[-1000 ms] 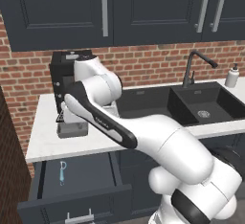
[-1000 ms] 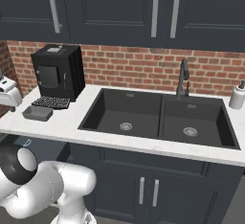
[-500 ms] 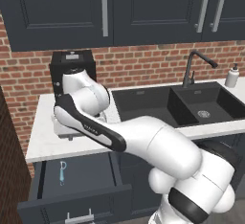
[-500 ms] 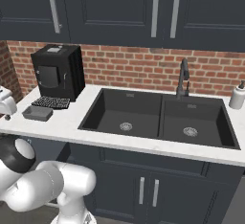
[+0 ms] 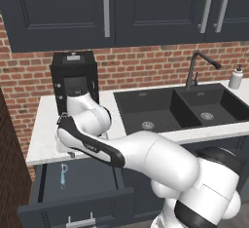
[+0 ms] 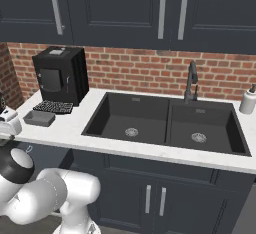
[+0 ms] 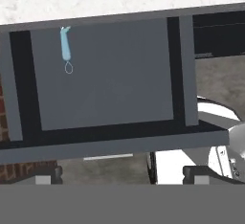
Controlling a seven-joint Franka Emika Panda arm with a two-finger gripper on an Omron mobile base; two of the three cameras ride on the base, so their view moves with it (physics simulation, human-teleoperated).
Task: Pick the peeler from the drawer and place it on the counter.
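The pale-blue peeler (image 5: 63,175) lies at the left end of the open navy drawer (image 5: 90,183), handle pointing away from the counter. Seen from the hand, the peeler (image 7: 65,49) sits at the upper left of the drawer floor (image 7: 115,79), its loop end toward me. My gripper (image 7: 122,174) is open, its tips wide apart with nothing between them, high above the drawer's front. My hand (image 5: 65,137) hangs at the front edge of the white counter (image 5: 44,124), above the drawer. It sits at the far left (image 6: 9,123) in the right base view.
A black coffee machine (image 5: 74,78) stands on the counter behind my hand, with a small dark tray (image 6: 39,119) in front of it. The black double sink (image 5: 180,107), faucet (image 5: 194,68) and soap bottle (image 5: 236,77) lie to the right. A brick wall (image 5: 12,173) borders the drawer's left.
My hand has come down and forward from in front of the coffee machine to the counter's front edge over the drawer. The peeler and the drawer have not moved.
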